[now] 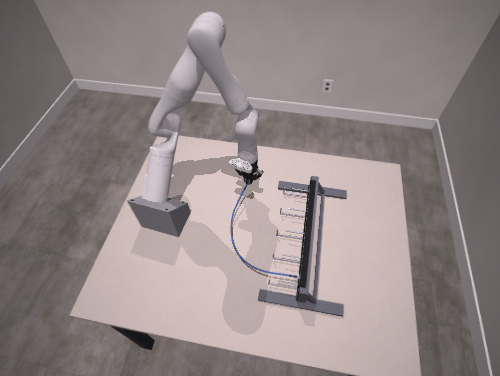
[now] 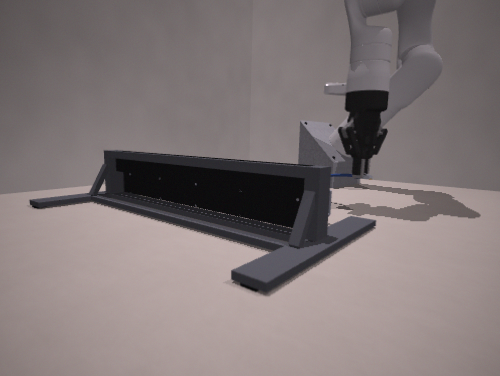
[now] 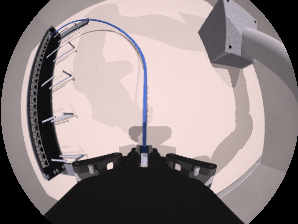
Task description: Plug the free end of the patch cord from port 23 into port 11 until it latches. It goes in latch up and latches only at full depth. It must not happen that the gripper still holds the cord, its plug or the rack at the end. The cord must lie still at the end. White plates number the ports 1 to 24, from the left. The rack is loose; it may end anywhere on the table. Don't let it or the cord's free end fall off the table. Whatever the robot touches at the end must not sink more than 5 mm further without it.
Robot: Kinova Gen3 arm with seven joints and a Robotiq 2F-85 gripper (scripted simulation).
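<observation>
A blue patch cord (image 1: 234,235) (image 3: 136,50) curves over the table from the near end of the dark rack (image 1: 311,235) (image 2: 210,165) (image 3: 39,110) to my gripper. My gripper (image 1: 248,179) (image 2: 363,167) (image 3: 144,150) is shut on the cord's free-end plug (image 3: 143,153), low over the table, to the left of the rack's far end and well apart from it. The rack's port face shows in the wrist view as a dark curved strip at the left; the port numbers are too small to read. In the exterior view only the rack's back shows.
The arm's grey base (image 1: 160,212) (image 3: 229,32) (image 2: 317,142) stands on the table's left side. Thin clear bars (image 1: 292,217) stick out of the rack's front toward the cord. The rack rests on two flat feet (image 1: 301,301) (image 2: 300,257).
</observation>
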